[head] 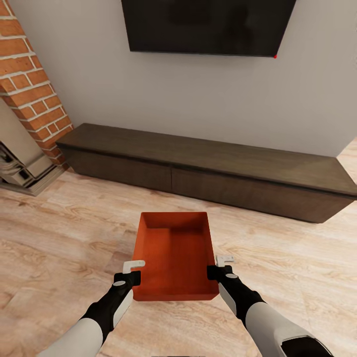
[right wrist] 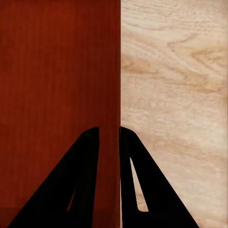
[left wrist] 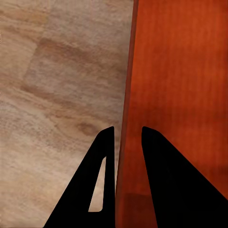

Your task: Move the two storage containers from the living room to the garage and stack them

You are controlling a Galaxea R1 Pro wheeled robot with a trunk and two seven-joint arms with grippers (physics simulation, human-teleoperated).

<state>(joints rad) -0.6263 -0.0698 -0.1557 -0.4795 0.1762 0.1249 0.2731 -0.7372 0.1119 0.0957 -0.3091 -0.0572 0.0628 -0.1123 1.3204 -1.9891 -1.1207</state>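
Note:
One orange-red open-top storage container [head: 173,253] hangs in front of me over the light wood-plank floor [head: 59,238] of the living room, empty inside. My left gripper [head: 135,270] clamps the container's left wall near its close end; in the left wrist view the fingers [left wrist: 102,156] straddle that wall [left wrist: 180,71]. My right gripper [head: 218,265] holds the opposite wall. Its fingers [right wrist: 85,161] stand a little apart on both sides of the wall [right wrist: 57,71]. The second container is out of view.
A long dark low bench [head: 213,163] runs along the wall ahead, under a wall TV [head: 208,25]. A red brick fireplace [head: 29,84] and a pale grey unit [head: 20,163] stand at the left. Wood floor spreads around me on both sides.

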